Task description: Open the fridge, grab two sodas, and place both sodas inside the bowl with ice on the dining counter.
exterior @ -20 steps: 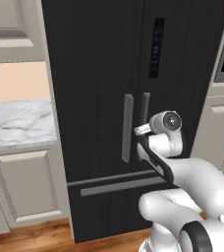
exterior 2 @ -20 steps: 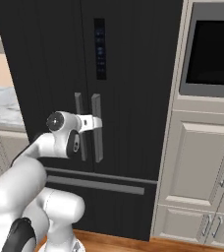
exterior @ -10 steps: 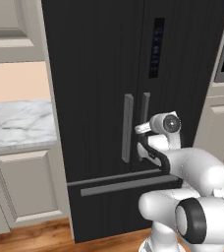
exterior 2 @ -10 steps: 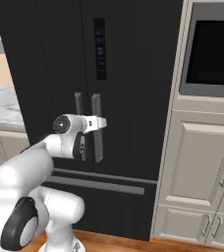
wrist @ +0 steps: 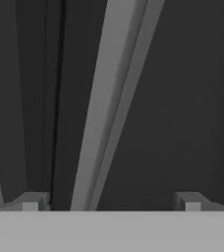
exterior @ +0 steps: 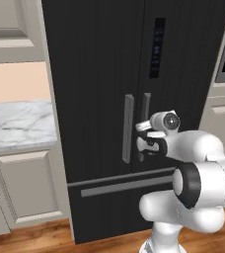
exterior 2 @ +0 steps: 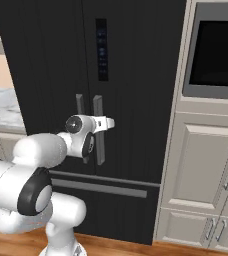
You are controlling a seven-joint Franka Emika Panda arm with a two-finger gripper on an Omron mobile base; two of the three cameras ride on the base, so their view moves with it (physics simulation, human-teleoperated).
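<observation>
Two grey bar handles stood upright on the closed fridge [exterior: 99, 74]. The gripper [exterior 2: 107, 123], its jaws spread wide and empty, faced the right-hand handle [wrist: 109, 98], which rose between the fingertips, nearer the left one.

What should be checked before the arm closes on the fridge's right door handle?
1. Fridge doors shut, nothing taken out yet: ok.
2. Gripper open, with the fingers spread wide: ok.
3. Right door handle lies between the fingers in the hand view: ok, though it sits toward the left one.
4. Hand level with the handle's middle part in both base views: ok.
5. Fingers far enough forward to wrap the bar: cannot tell.
6. Left door handle free of the hand: ok.
</observation>
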